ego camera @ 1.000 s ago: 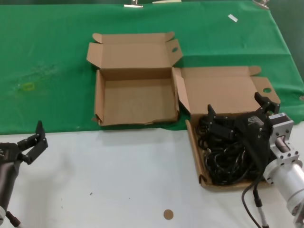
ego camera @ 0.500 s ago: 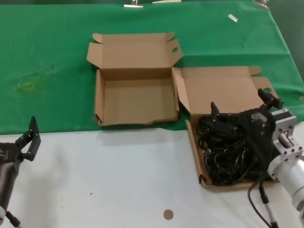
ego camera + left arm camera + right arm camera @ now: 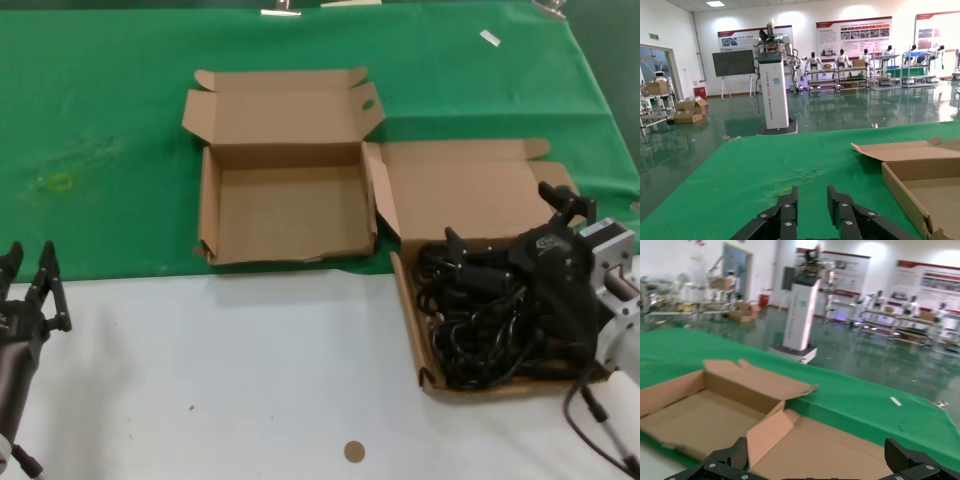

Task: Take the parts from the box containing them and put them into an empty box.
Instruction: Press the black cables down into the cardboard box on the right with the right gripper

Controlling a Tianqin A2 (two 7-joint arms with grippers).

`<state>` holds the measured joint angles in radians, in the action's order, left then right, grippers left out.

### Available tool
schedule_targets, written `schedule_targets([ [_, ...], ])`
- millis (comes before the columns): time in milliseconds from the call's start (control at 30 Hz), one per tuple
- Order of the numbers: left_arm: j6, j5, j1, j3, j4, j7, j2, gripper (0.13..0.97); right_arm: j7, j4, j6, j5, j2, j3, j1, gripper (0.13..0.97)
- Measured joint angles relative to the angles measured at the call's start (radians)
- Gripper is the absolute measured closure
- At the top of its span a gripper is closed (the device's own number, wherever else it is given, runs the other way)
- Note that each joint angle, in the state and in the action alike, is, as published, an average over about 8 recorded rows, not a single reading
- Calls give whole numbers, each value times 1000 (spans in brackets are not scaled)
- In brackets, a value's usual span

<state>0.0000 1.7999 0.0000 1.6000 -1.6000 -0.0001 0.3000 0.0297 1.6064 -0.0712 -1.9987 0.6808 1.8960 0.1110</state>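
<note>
Black right tool (image 3: 510, 232) wide open over parts (image 3: 480, 325)

The black right end effector (image 3: 510, 235) reaches in from the right side, its two fingers spread wide apart. The black left end effector (image 3: 28, 275) sits low at the left edge, its fingers close together with a small gap.

Left gripper (image 3: 28, 262) partway closed.
</note>
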Motion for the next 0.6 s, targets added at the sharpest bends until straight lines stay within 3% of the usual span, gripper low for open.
schedule_targets([
  [333,0,0,0,0,0,0,0,883,79,16,102,-25,264,151,89,129],
  [600,0,0,0,0,0,0,0,945,110,3,312,66,376,152,134,129],
])
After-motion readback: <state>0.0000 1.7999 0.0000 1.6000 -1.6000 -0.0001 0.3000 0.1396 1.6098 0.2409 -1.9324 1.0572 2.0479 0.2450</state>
